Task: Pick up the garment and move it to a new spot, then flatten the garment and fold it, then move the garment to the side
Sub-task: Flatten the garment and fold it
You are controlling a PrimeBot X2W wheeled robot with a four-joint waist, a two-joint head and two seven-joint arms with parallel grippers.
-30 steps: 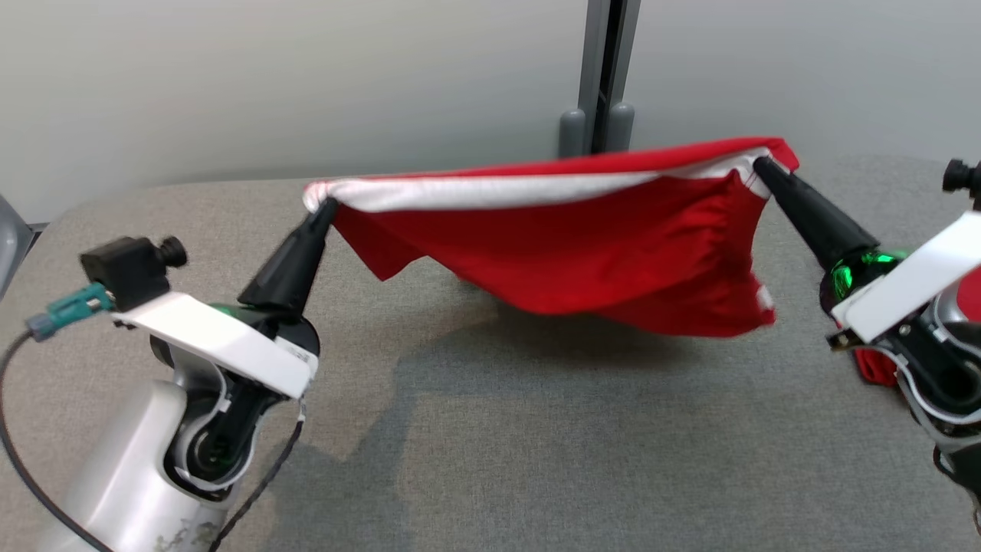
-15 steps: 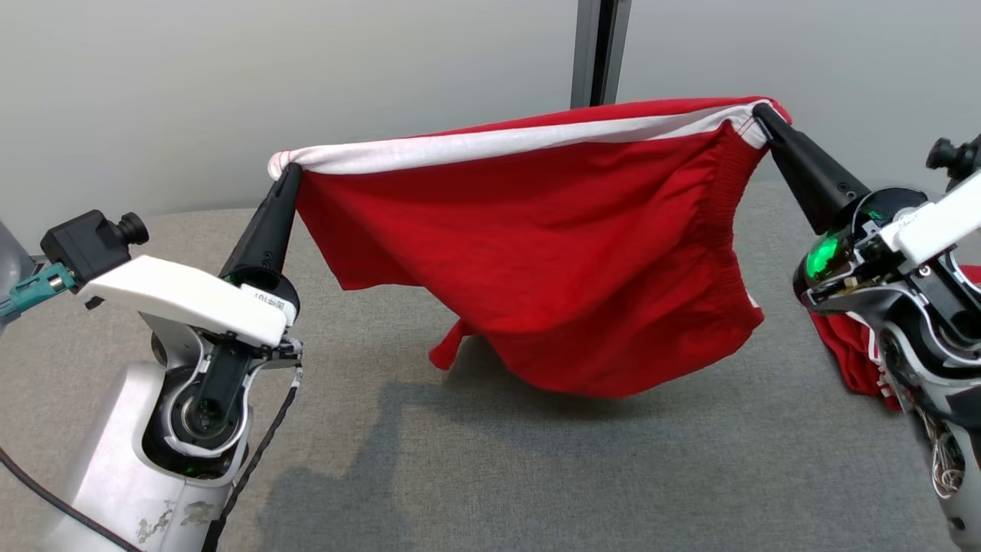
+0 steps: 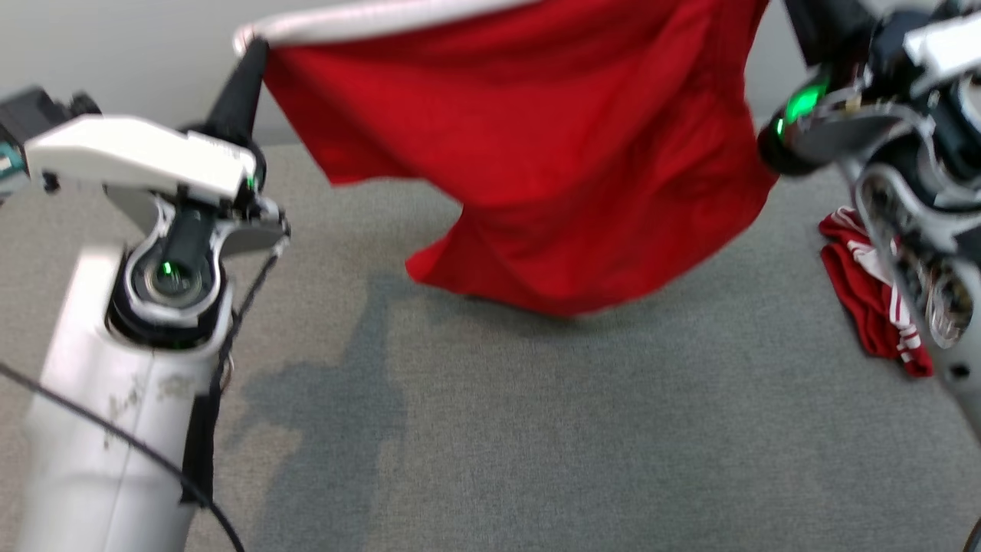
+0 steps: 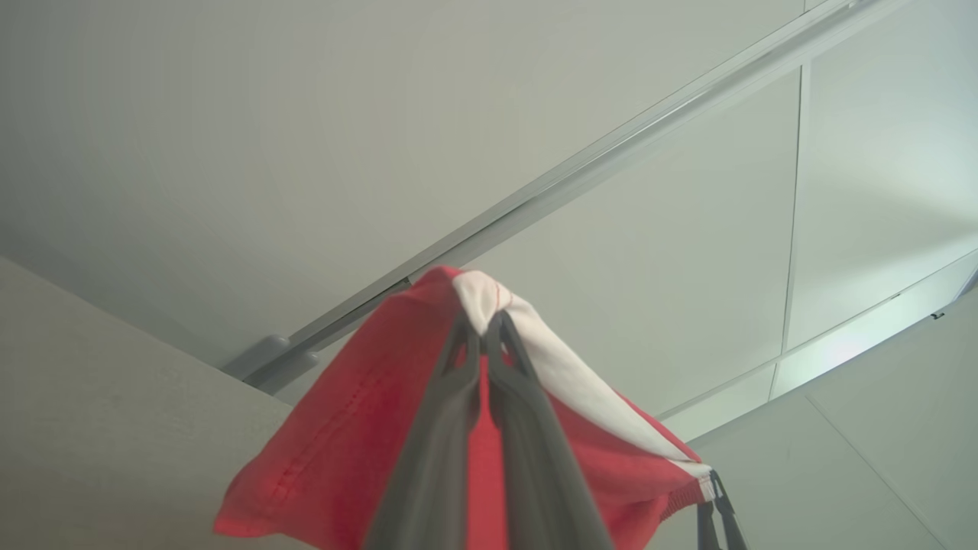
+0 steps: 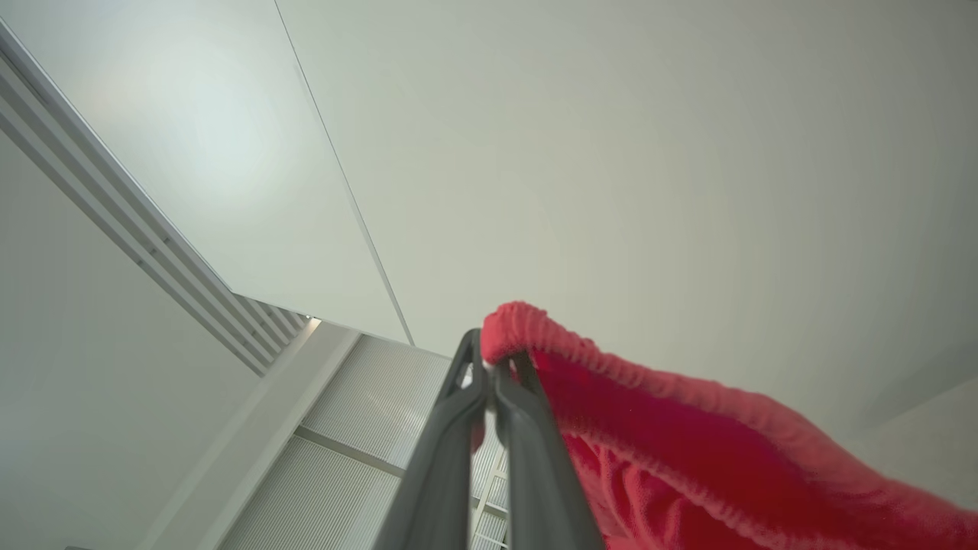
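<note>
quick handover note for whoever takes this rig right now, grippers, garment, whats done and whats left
left gripper: shut on one end of the red garment, at its white top edge.
right gripper: shut on the other end of that top edge.
The garment hangs spread between them above the grey table; whether its lower edge touches the table is unclear.
A striped red garment lies crumpled at the table's right.
Done: pickup. Left: set down at a new spot, flatten, fold, move aside.
</note>
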